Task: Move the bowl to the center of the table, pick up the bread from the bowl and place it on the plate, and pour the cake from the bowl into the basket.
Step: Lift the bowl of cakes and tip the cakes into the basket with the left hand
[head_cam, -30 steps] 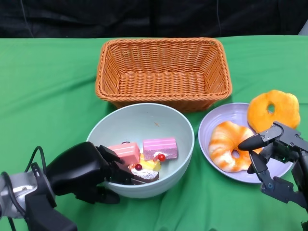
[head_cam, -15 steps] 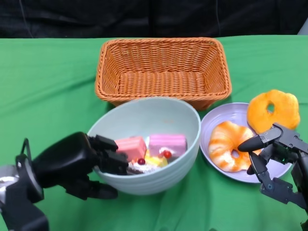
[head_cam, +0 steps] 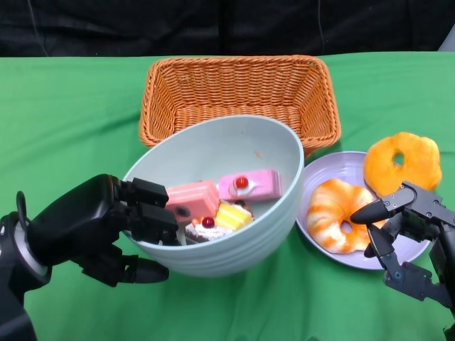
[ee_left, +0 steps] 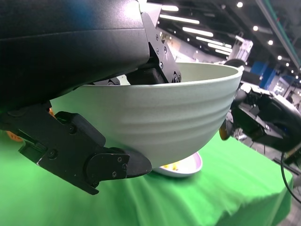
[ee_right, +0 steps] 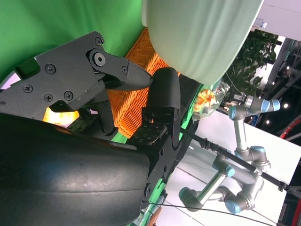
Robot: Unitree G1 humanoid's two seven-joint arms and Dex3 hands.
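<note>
Left robot hand (head_cam: 96,231) of mine is gripping the bowl (head_cam: 220,234) by its near rim, fingers (head_cam: 153,213) hooked inside the wall and the rest pressing from outside below, as the left wrist view shows. I am holding the bowl lifted and tilted, its far rim overlapping the front wall of the basket (head_cam: 238,96) in the head view; the left wrist view shows its base off the counter (head_cam: 64,121).

I am judging the bowl to be stiff, smooth and fairly light, probably plastic, so the rim pinch is holding, though a glossy wall could slip as the tilt is growing. Taking hold at the rim opposite the basket is looking right to me, since it is leaving the pouring edge free.

Inside the bowl, the cake (head_cam: 213,202) pieces are lying in a loose pile toward the near side: pink slices, a yellow one, a dark one with red cherries. They are looking soft or foam-like and very light, so I am expecting them to slide and tumble out together once the tilt is steep enough, and possibly bounce off the woven wall.

Right robot hand (head_cam: 409,227) is hanging closed with nothing in it, right of the basket, over the near edge of the plate (head_cam: 313,188), where the bread (head_cam: 338,213) is already lying. A second bread ring (head_cam: 402,163) is resting at the plate's far edge.
</note>
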